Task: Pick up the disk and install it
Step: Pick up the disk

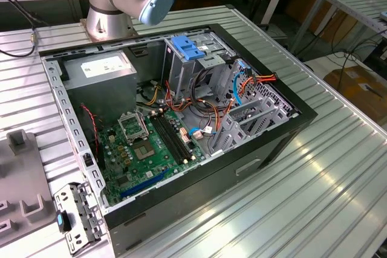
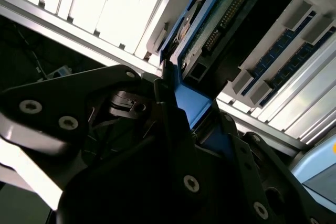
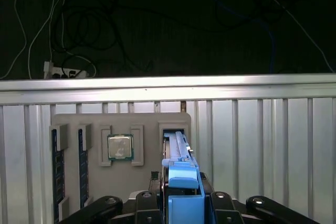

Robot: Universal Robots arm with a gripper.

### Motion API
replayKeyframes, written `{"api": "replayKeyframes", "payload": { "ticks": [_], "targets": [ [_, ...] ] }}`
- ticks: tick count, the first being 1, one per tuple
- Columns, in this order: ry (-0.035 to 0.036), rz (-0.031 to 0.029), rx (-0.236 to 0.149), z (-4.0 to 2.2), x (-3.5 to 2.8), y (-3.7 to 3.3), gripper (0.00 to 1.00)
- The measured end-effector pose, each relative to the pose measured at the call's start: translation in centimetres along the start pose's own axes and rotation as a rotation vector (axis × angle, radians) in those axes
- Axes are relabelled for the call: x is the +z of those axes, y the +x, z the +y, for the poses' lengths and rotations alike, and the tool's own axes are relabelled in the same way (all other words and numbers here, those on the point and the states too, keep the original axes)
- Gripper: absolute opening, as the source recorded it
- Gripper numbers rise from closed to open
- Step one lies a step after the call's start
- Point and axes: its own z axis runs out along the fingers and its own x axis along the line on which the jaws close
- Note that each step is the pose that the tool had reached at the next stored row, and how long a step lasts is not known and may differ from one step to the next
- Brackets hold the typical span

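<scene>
Now, exterior view, case (image 1: 199, 193): black tower on its side, panel off, on the ribbed aluminium bench (image 1: 314, 197).
Inside: green motherboard (image 1: 151, 149); grey metal box (image 1: 100, 67) with white sticker, print unreadable; grey cage (image 1: 187, 46) with blue plastic handle.
Second wrist view, disk (image 2: 220, 24): green circuit-board face, blue plastic rail.
Gripper (image 2: 191, 103): matte black, closed on the blue rail.
First wrist view, disk (image 3: 177, 150): on edge in a slot of the grey tray (image 3: 142, 121), gripper (image 3: 182, 203) clasping it.
Tray: square processor chip (image 3: 119, 147) in the neighbouring recess.
</scene>
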Motion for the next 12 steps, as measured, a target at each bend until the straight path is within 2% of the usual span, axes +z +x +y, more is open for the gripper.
{"api": "replayKeyframes", "payload": {
  "ticks": [3, 12],
  "targets": [
    [0.0001, 0.0, 0.0, 0.0, -0.35, 0.0, 0.37],
    [0.0001, 0.0, 0.0, 0.0, -0.46, 0.0, 0.37]
  ]
}}
